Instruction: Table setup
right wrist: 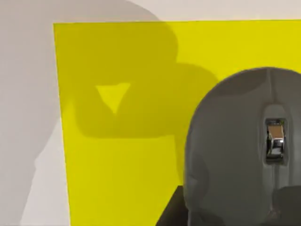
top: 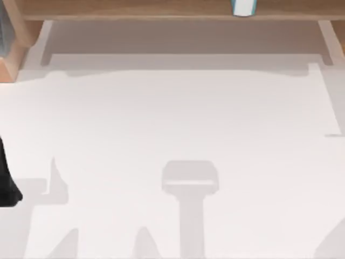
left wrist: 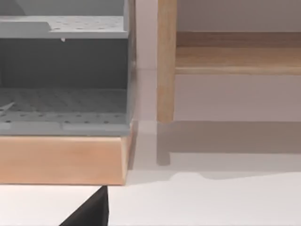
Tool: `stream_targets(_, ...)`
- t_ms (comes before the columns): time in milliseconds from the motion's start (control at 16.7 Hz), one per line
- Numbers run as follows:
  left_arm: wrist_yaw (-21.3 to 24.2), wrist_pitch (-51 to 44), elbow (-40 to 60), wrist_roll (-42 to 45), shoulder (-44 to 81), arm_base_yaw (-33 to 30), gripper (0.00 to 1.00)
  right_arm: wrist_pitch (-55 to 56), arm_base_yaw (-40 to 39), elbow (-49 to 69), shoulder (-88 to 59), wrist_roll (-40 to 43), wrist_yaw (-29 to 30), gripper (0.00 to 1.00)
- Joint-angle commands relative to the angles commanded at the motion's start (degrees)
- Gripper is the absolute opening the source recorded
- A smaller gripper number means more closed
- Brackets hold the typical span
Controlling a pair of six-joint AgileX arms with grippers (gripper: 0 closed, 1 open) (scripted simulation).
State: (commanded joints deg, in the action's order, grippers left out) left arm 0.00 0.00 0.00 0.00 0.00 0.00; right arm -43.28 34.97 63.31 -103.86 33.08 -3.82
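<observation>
**Inspector:** Since the top view comes first, start there. What stands where?

**Assistant:** My left arm (top: pixel 7 186) sits low at the left edge, and the right arm I leave unplaced. Far ahead of the left arm, a white cup with a teal rim (top: pixel 243 7) stands on the wooden shelf (top: pixel 135 9), well apart from the white table (top: pixel 178 118).

**Inspector:** Left wrist view?

**Assistant:** A dark wedge I take for the left tool (left wrist: pixel 90 213) hangs over the table. Ahead of it sits a grey perforated rack (left wrist: pixel 63 110) on a wooden base (left wrist: pixel 61 160), with a wooden post (left wrist: pixel 166 61) just beside the rack. Whether that tool is released or clenched, I cannot tell.

**Inspector:** Right wrist view?

**Assistant:** A grey mouse (right wrist: pixel 235 150) lies on a yellow mat (right wrist: pixel 117 155) close below the right tool (right wrist: pixel 170 214), which shows as a dark edge. I cannot tell its state either, or whether it touches the mouse.

**Inspector:** Progress?

**Assistant:** In my judgement the mouse on its mat counts as set. The cup is still shelved and looks outstanding, as may whatever the rack holds. I would call the setup partly done at best.
</observation>
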Motion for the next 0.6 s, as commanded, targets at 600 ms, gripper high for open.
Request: stream_targets(600,0.00,0.00,0.00,0.00,0.00,0.00,1.00,-0.16,0.00,-0.67,-0.69,0.00,0.08,0.30)
